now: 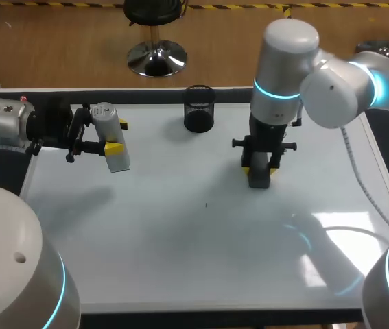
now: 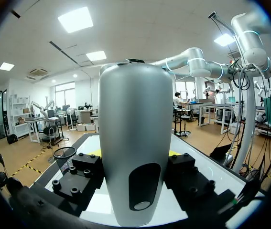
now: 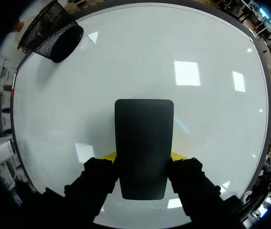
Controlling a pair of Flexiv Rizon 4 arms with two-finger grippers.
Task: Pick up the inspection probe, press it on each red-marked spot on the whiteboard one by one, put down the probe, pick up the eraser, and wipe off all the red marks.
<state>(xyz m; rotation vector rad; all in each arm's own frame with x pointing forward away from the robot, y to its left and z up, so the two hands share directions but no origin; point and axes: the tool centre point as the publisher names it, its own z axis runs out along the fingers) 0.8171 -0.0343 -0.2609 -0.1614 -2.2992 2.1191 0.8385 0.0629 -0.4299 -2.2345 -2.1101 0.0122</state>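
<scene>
The inspection probe [image 1: 109, 139], a pale grey cylinder, hangs above the whiteboard's [image 1: 180, 240] left part, and my left gripper [image 1: 114, 136] is shut on it. In the left wrist view the probe [image 2: 135, 143] fills the space between the fingers of the left gripper [image 2: 135, 160]. My right gripper [image 1: 258, 173] points straight down right of the board's middle, shut on the black eraser [image 1: 259, 180], whose lower end is down at the board. In the right wrist view the eraser [image 3: 144, 148] sits clamped in the right gripper [image 3: 144, 156]. No red marks show on the board.
A black mesh cup [image 1: 199, 108] stands at the board's far edge, between the two arms; it also shows beside the probe [image 2: 64, 153] and far ahead of the eraser [image 3: 54, 33]. A cable [image 1: 362, 175] trails along the board's right side.
</scene>
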